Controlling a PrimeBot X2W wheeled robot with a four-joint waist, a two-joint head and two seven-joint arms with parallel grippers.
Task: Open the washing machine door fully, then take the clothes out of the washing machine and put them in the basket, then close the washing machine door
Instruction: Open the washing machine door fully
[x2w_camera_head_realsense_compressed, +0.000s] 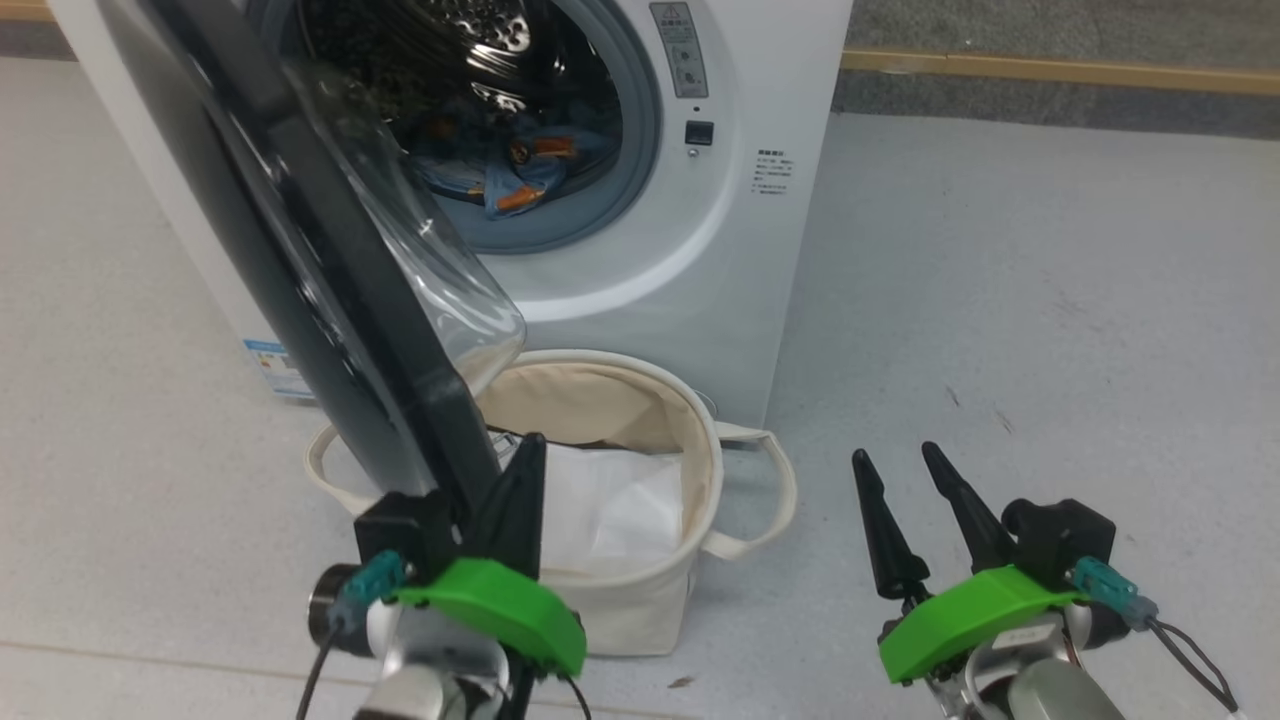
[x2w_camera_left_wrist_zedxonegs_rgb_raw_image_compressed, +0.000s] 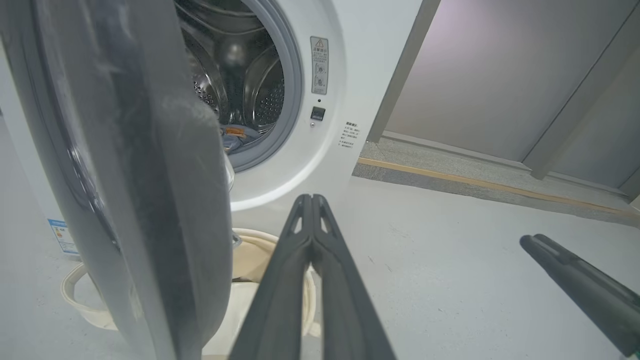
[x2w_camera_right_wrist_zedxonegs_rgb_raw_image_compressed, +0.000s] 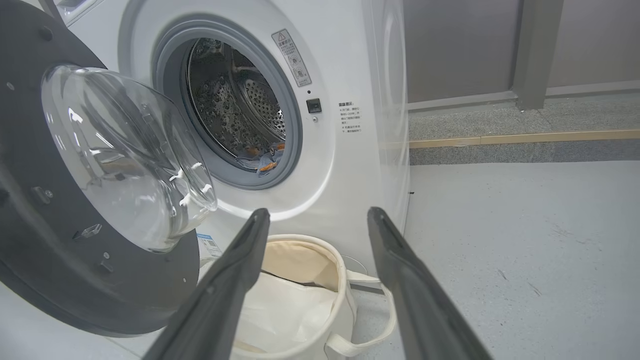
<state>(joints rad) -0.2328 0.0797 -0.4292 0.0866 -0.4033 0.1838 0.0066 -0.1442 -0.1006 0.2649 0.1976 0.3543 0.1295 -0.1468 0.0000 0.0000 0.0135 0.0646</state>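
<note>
Washing machine (x2w_camera_head_realsense_compressed: 740, 250): ahead of both pincers.
Washing machine door (x2w_camera_head_realsense_compressed: 330, 300): swung open, judged short of fully; just beside left pincer (x2w_camera_left_wrist_zedxonegs_rgb_raw_image_compressed: 312, 200), fingers pressed together, empty.
Basket (x2w_camera_head_realsense_compressed: 640, 610): between pincers and machine, no clothes received.
Clothes (x2w_camera_head_realsense_compressed: 510, 170): in drum, unremoved.
Right pincer (x2w_camera_head_realsense_compressed: 895, 452): spread, empty.

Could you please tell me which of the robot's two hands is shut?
The left hand, its dark fingers pressed together beside the washing machine door; the right hand holds its fingers apart.
</note>
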